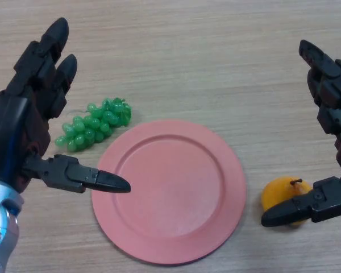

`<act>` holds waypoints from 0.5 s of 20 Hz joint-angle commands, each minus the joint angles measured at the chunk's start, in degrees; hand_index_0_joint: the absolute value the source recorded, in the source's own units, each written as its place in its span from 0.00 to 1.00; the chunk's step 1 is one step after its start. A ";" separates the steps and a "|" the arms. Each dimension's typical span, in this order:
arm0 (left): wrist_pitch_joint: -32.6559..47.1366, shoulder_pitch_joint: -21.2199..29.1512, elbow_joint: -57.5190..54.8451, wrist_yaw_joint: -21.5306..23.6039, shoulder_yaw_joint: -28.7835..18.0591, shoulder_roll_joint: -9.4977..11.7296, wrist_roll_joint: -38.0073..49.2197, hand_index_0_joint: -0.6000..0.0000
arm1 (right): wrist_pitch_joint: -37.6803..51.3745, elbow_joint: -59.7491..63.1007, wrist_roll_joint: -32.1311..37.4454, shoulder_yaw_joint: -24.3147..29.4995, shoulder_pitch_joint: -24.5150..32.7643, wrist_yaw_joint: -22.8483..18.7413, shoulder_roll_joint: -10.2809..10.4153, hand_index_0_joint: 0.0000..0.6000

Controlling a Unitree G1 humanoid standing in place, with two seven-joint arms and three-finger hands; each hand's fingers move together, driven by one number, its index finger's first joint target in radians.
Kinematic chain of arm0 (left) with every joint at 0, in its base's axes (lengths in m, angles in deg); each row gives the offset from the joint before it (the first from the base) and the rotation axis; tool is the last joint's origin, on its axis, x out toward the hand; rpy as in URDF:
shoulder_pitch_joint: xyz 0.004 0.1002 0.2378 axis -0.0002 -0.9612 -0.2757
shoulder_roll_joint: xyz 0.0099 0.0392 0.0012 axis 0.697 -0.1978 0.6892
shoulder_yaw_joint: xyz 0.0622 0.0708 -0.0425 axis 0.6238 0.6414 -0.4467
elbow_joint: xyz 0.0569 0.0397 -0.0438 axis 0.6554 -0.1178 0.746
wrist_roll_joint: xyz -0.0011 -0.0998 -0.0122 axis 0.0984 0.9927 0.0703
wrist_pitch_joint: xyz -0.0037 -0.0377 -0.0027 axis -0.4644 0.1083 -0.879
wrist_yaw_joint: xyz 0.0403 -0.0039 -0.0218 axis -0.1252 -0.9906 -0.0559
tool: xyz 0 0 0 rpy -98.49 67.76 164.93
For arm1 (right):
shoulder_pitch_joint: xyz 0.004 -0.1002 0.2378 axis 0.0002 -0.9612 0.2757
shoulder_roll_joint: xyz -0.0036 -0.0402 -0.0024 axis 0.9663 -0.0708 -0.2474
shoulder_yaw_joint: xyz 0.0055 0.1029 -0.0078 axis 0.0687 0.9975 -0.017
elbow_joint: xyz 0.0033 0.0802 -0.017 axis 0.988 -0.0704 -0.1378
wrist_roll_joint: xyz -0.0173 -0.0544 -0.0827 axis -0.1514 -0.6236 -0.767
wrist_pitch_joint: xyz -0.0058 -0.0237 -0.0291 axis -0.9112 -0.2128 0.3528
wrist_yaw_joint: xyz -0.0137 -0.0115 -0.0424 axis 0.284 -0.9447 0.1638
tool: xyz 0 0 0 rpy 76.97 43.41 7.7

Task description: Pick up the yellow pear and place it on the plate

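pear [279,196]: just beside the plate [169,190], under the right hand [329,142].
fingers: wide on both hands, nothing held.
grasp: lower, wrap its middle.
left hand [28,119]: idle near grapes [94,124].

My left hand [23,122] comes in from the left side, wide open. Its fingers point up and away, and its thumb sticks out sideways. My right hand [335,142] is on the right side, wide open too, thumb pointing inward.
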 commanded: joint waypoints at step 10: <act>5.37 2.90 -2.26 -1.85 -3.21 2.33 -0.63 1.00 | 10.21 -2.15 2.48 3.10 -0.08 0.70 -1.00 0.00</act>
